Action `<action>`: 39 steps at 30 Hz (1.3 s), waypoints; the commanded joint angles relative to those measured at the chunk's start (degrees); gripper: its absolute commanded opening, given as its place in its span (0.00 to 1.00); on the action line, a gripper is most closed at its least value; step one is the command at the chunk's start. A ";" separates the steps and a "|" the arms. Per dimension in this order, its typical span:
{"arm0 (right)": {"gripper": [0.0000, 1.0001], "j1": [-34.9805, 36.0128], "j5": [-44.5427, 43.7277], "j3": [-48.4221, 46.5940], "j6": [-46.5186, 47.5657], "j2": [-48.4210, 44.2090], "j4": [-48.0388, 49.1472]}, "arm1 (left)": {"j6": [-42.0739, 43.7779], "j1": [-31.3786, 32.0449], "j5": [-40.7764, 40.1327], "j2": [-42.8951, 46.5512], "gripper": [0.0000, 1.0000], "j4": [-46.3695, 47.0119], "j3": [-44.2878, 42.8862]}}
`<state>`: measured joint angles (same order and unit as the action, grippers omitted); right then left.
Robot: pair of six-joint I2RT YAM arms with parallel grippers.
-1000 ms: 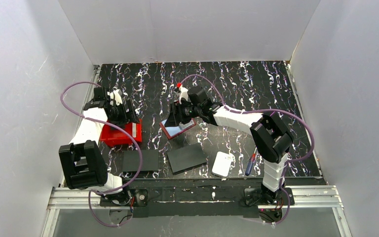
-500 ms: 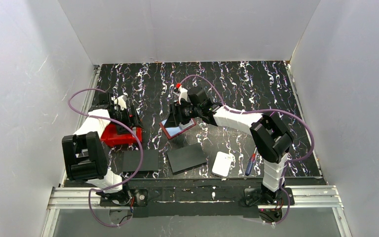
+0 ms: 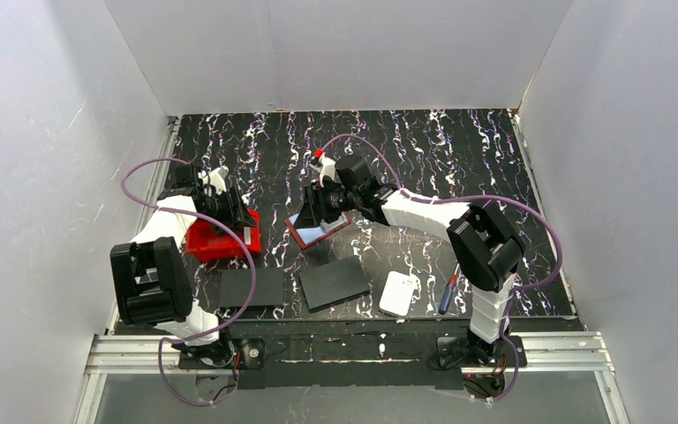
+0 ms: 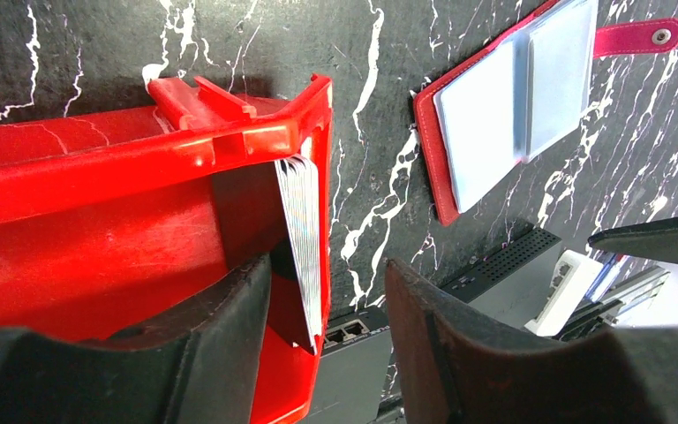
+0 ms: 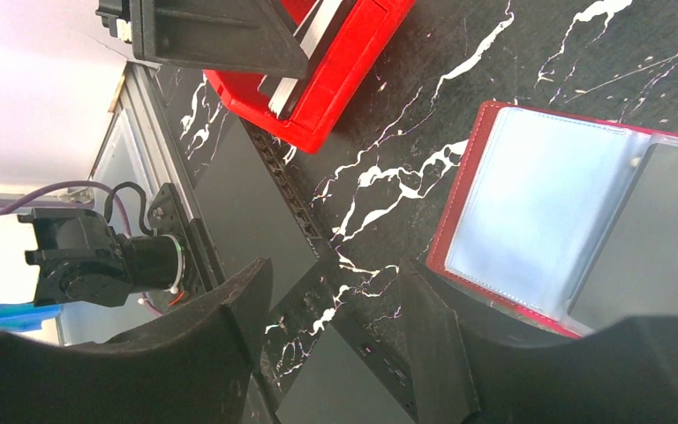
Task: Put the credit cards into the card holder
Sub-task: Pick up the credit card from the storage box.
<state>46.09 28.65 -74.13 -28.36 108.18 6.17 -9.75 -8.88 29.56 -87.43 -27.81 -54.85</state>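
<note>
The card holder (image 3: 319,232) lies open mid-table, dark red with clear sleeves. It shows in the left wrist view (image 4: 494,115) with its stud strap (image 4: 640,37), and in the right wrist view (image 5: 547,221). A stack of pale credit cards (image 4: 304,238) stands on edge inside the right end of the red bin (image 4: 124,238). My left gripper (image 4: 327,331) is open and straddles that end wall, with the cards between the jaws and near the left finger (image 4: 221,344). My right gripper (image 5: 331,344) is open and empty, low over the holder's left edge, with one finger (image 5: 433,344) beside it.
The red bin (image 3: 212,243) sits at the left, turned askew. Two black flat sheets (image 3: 251,287) (image 3: 335,283) lie near the front edge. A white rounded pad (image 3: 399,293) and a blue pen (image 3: 448,294) lie at the front right. White walls close in the table.
My left gripper has moved right and nearer, down to the bin's right end. The bin has turned a little. The right arm has not moved.
</note>
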 commanded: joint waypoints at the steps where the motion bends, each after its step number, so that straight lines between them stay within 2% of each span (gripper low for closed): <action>1: 0.63 -0.19 0.84 0.21 0.02 0.13 2.26 | -0.29 0.01 1.38 2.52 0.46 -0.05 -0.17; 6: 0.62 -0.21 0.97 0.12 -0.06 0.42 2.26 | -0.12 -0.04 0.85 2.11 0.36 -0.19 0.09; 16: 0.62 -0.20 1.08 0.12 -0.01 0.55 2.26 | 0.18 -0.04 -1.14 2.02 0.24 -1.11 -0.25; 25: 0.61 -0.21 1.32 0.05 -0.03 0.96 2.18 | 0.85 -0.03 -1.95 2.29 0.23 -1.53 -0.23; 32: 0.61 -0.21 1.56 -0.05 0.03 1.26 2.26 | 0.97 -0.04 -1.30 1.64 0.32 -1.72 -0.41; 37: 0.61 -0.21 1.53 0.18 0.08 1.21 2.26 | -0.60 -0.36 -2.40 1.34 0.64 -0.92 -0.15; 39: 0.61 -0.15 1.49 0.34 -0.39 1.32 2.73 | -1.70 -0.74 -0.52 -0.19 0.68 -0.06 -0.19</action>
<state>46.09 29.21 -74.13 -28.36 109.30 6.22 -10.15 -8.92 27.43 -87.22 -27.88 -54.85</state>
